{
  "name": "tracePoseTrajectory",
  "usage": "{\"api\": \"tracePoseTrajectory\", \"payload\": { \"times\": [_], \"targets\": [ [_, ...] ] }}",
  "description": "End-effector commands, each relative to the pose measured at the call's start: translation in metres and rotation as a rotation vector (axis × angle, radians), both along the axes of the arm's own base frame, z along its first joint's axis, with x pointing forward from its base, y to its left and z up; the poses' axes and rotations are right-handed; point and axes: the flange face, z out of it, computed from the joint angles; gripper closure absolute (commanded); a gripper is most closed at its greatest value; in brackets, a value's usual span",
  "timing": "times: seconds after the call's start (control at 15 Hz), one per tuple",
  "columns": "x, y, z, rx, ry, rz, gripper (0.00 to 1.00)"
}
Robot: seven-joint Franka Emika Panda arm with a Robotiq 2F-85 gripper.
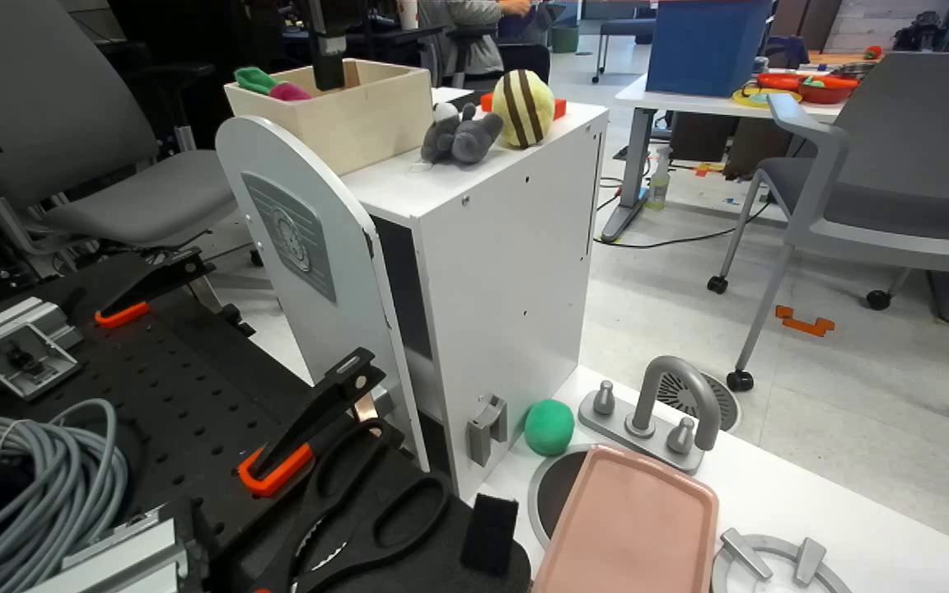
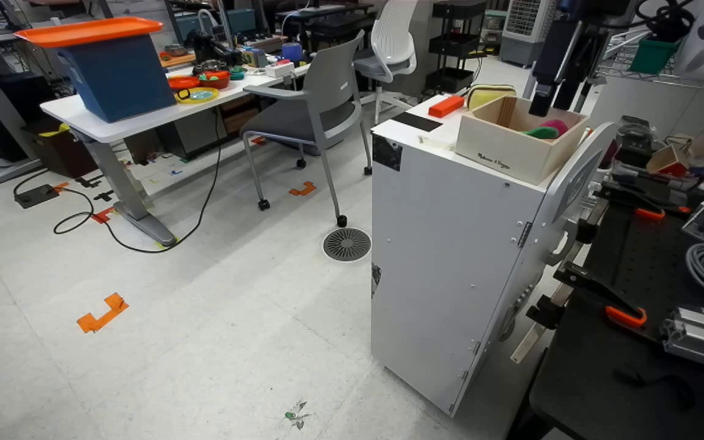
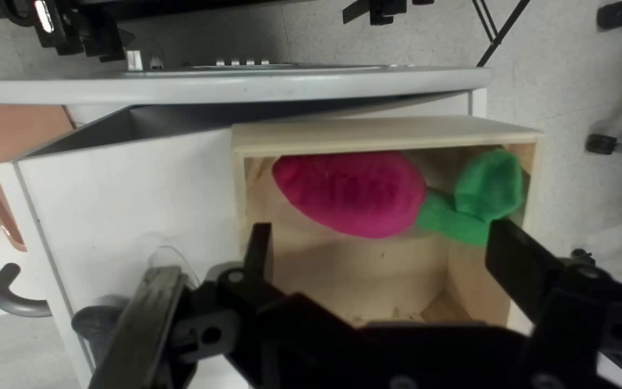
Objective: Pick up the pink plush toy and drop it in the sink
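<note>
Pincer (image 3: pixel 381 232), lower half of the wrist view: spread wide, gripping nothing. Beyond it, right of centre, the toy (image 3: pixel 389 194) lies in the box (image 3: pixel 386 132). I judge it light, soft, hard to damage; best held across its pink body (image 3: pixel 351 194).

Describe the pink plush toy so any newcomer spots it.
Find the white cabinet, then the open wooden box on top. Inside lies the pink plush toy. Its pink body and bright green end set it apart from the grey plush and yellow striped plush outside.
</note>
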Motion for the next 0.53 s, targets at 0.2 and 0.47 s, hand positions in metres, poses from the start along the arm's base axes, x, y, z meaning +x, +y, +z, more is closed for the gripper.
{"api": "tracePoseTrajectory", "payload": {
  "times": [0.2, 0.47],
  "targets": [
    [0.006, -0.005, -0.007, 0.003, 0.002, 0.003, 0.0],
    [0.006, -0.006, -0.014, 0.001, 0.015, -0.001, 0.0]
  ]
}}
